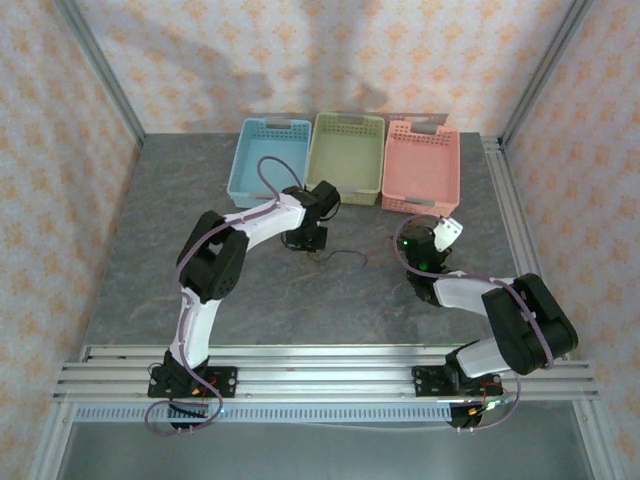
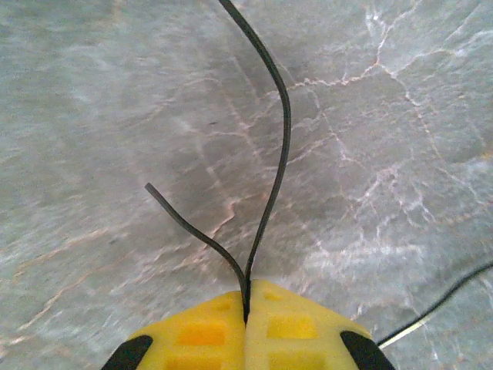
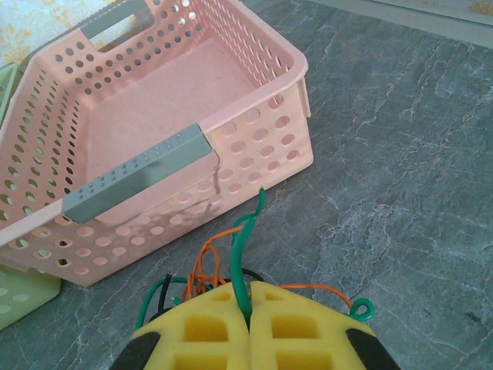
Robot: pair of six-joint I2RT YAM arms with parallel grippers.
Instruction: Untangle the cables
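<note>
Left wrist view: left hand [image 2: 246, 302] clenched on the black cable [image 2: 285, 131], strand pinched in the seam between the yellow pads [image 2: 204, 331]; short free end curling off to the left of the hand, long run heading away ahead of it across the desk [image 2: 115, 108].
Right wrist view: right hand [image 3: 249, 297] clenched on the green cable [image 3: 245, 243]; orange cable [image 3: 209, 258] loops and a black bit bunched right at the fingertips; pink basket [image 3: 262, 131] just ahead of the hand.
Top external view: hands well apart; black cable trailing on the desk from the left hand toward the right one; cannot tell whether it reaches the knot.
Slip risk: grip sits close to the black cable's end, on a thin smooth strand; a firm pull likely to draw it out through the pads.
Tightening risk: if joined to the bundle, pulling the hands apart may cinch the loops instead of freeing them.
Snag risk: green tip standing up ahead of the right hand, near the basket's perforated wall; a forward move could hook it in a hole.
Drag risk: orange loops loose beside the right fingertips, apt to be pulled along.
</note>
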